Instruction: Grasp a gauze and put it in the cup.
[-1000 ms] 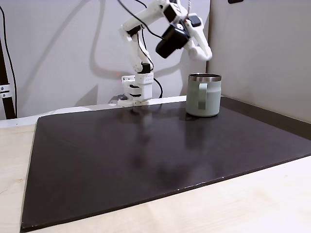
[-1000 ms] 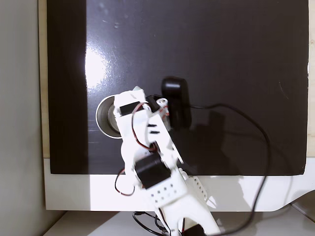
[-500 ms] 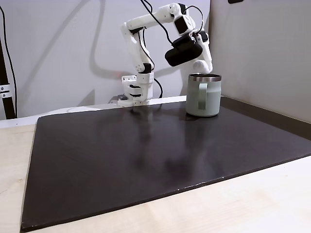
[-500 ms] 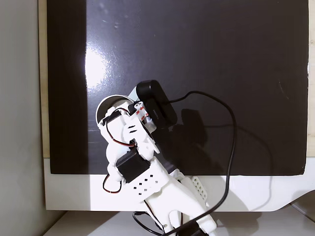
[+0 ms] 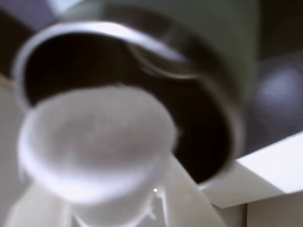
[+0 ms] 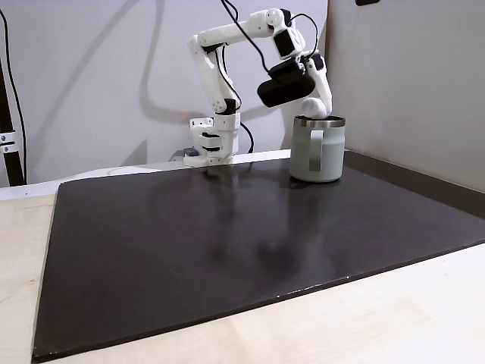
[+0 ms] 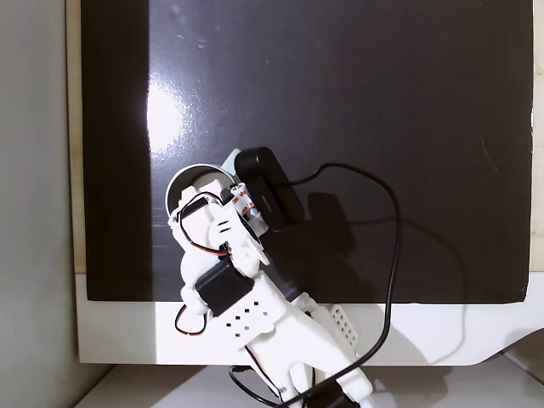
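The gauze wad (image 5: 97, 142) is pinched between the fingers (image 5: 189, 198), directly above the cup (image 5: 222, 109) mouth; released off-centre, it could catch the steel rim and tumble outside.

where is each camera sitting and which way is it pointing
Wrist view: rides on the gripper, looking down into the pale green steel-rimmed cup; the white gauze wad sits close in front.
A fixed view: low at the table's front, facing the arm and gripper over the cup.
A fixed view: overhead, looking straight down at the arm above the dark mat.
Both fixed views share cup, arm, mat.
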